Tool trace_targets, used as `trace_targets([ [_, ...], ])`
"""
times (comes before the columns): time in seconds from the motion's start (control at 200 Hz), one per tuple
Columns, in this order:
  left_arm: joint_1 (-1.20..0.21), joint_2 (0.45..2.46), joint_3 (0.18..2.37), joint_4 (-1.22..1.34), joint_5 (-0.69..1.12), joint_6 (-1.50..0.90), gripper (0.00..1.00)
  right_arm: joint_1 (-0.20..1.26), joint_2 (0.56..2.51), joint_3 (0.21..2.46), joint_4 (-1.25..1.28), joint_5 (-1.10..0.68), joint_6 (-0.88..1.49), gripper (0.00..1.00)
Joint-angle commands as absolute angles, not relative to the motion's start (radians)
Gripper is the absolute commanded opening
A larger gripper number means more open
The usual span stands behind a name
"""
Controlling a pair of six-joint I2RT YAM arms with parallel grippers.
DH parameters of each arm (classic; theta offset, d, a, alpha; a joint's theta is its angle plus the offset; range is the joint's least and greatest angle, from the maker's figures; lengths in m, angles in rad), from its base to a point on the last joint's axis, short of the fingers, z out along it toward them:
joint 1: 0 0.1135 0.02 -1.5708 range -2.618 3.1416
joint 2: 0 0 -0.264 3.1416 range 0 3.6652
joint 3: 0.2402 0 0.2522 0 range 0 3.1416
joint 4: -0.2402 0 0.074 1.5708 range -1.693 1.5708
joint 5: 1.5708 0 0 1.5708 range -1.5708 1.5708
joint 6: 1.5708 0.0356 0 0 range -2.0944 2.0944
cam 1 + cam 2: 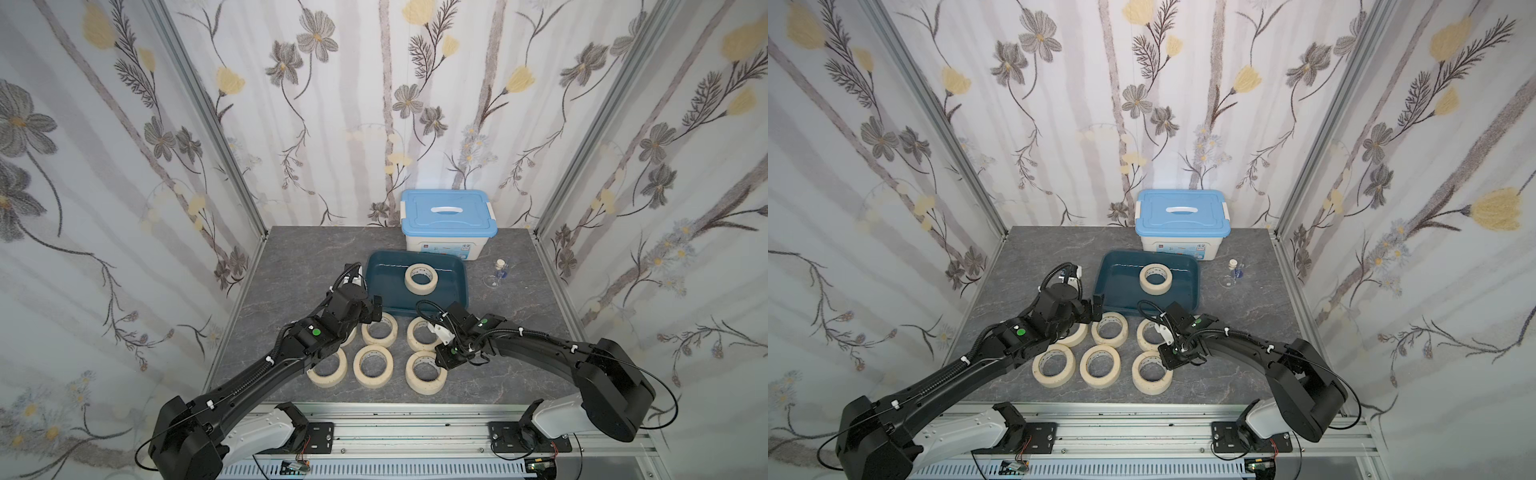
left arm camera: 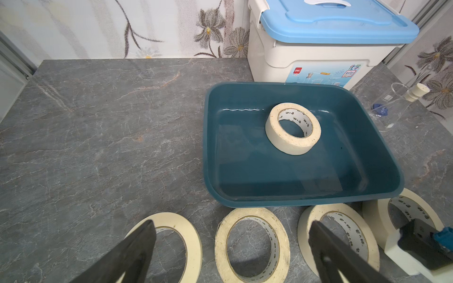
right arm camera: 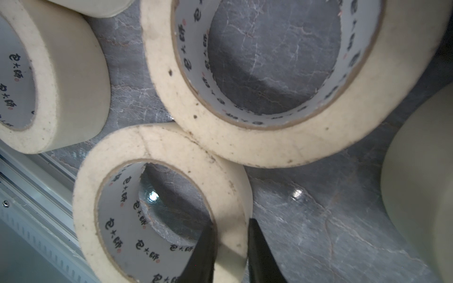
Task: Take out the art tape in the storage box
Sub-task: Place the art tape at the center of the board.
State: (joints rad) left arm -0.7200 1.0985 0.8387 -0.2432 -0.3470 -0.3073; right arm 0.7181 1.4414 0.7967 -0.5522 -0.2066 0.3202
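- Floral wallpaper on three sides; grey marbled counter below.
- Box: teal, lidless, standing on the counter at centre frame in both top views.
- Tape roll: one, cream, lying flat inside the box toward its upper edge; neither arm touches it.
- Other rolls: cream, flat on the counter in two rows just below the box; the arms hide part of them.
- Left end effector: released, jaws wide apart, empty, above the upper row near the box's lower left corner.
- Right end effector: clenched on the wall of the lower-right roll, one finger inside the core, one outside.
- Bin: white, blue lid, just above the box.
- Flask: clear, stoppered, right of the box.
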Motion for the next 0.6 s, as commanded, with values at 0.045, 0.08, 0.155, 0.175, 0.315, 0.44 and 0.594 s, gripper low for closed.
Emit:
trace_targets([
  [0.045, -0.719, 1.095, 0.842, -0.241, -0.365, -0.316, 1.0, 0.719, 1.448, 0.795, -0.523, -0.187, 0.321, 0.25],
  [0.08, -0.719, 1.095, 0.842, -0.243, -0.365, -0.316, 1.0, 0.719, 1.448, 0.792, -0.523, -0.186, 0.322, 0.25],
  [0.155, -0.719, 1.094, 0.842, -0.246, -0.368, -0.315, 1.0, 0.719, 1.447, 0.792, -0.523, -0.188, 0.323, 0.28],
  [0.175, -0.718, 1.094, 0.843, -0.246, -0.368, -0.314, 1.0, 0.719, 1.446, 0.792, -0.523, -0.188, 0.323, 0.28],
  [0.315, -0.719, 1.09, 0.842, -0.25, -0.374, -0.313, 1.0, 0.717, 1.438, 0.79, -0.524, -0.189, 0.324, 0.33],
  [0.44, -0.719, 1.088, 0.842, -0.252, -0.378, -0.313, 1.0, 0.717, 1.429, 0.789, -0.525, -0.202, 0.325, 0.36],
  [0.594, -0.718, 1.084, 0.842, -0.252, -0.379, -0.313, 1.0, 0.716, 1.396, 0.787, -0.529, -0.209, 0.33, 0.41],
])
